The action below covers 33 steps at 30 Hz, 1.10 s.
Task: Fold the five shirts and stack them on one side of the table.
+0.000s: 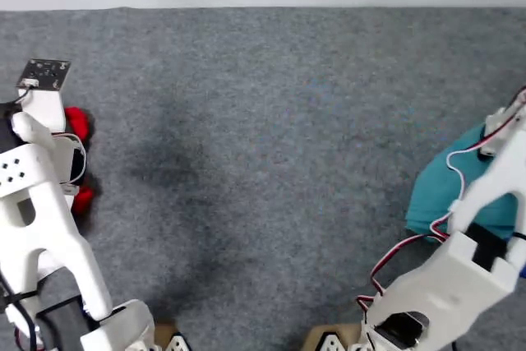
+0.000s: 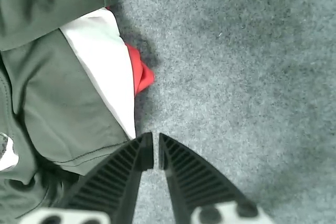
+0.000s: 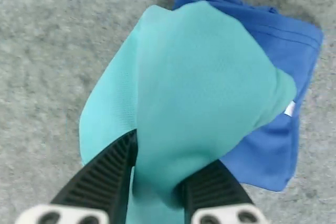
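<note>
High view first: the grey tabletop [image 1: 271,121] runs wide and bare through the middle, with the left arm [image 1: 41,228] parked at one edge and the right arm [image 1: 460,277] at the other. Over on the right arm's side sits the teal shirt [image 1: 444,191], and the right wrist view shows the story: it's draped across a folded blue shirt [image 3: 273,145], covering most of it, with the blue sticking out along the far edge and one corner. The right fingers [image 3: 105,177] are clamped on the near end of the teal cloth, which bunches up between them, so the shirt's long axis runs straight out from the grip and over the blue one. That's the relation to watch. If this is the stack, the teal has to come down square on the blue, and right now it looks skewed across it, by my read. On the other side, the left wrist view has a loose heap: a dark green shirt [image 2: 52,93], a white shirt [image 2: 105,61] under its edge and a red shirt [image 2: 140,74] peeking out beyond. The left fingers [image 2: 115,177] are closed with only a sliver between them, holding nothing, tips just beside the white hem. For that heap, the left arm is clearly nearer.
</note>
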Available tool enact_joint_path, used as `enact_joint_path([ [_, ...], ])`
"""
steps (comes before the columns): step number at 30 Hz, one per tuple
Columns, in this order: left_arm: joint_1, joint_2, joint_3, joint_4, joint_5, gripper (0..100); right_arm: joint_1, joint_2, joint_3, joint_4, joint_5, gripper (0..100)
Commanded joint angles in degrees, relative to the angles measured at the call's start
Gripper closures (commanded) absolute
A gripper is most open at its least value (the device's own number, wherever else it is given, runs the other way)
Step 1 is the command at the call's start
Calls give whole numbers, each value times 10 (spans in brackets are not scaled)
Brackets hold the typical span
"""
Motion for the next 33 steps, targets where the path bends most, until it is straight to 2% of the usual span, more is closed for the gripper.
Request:
enact_joint_path([
  [1,4,-22,-6,12,-1,974,8,-51,-7,22,20,989],
  [12,4,-22,-6,13,0,974,18,-90,-7,-31,23,989],
  [21,4,-19,-2,13,0,974,89,23,-7,-91,52,989],
  [25,4,-19,-2,13,0,974,111,94,-7,-131,87,980],
  [27,4,-19,-2,13,0,974,115,119,-7,-147,91,926],
  [31,4,-19,-2,13,0,974,124,123,-33,-149,60,731],
  [33,4,-19,-2,13,0,974,129,109,-76,-127,44,699],
])
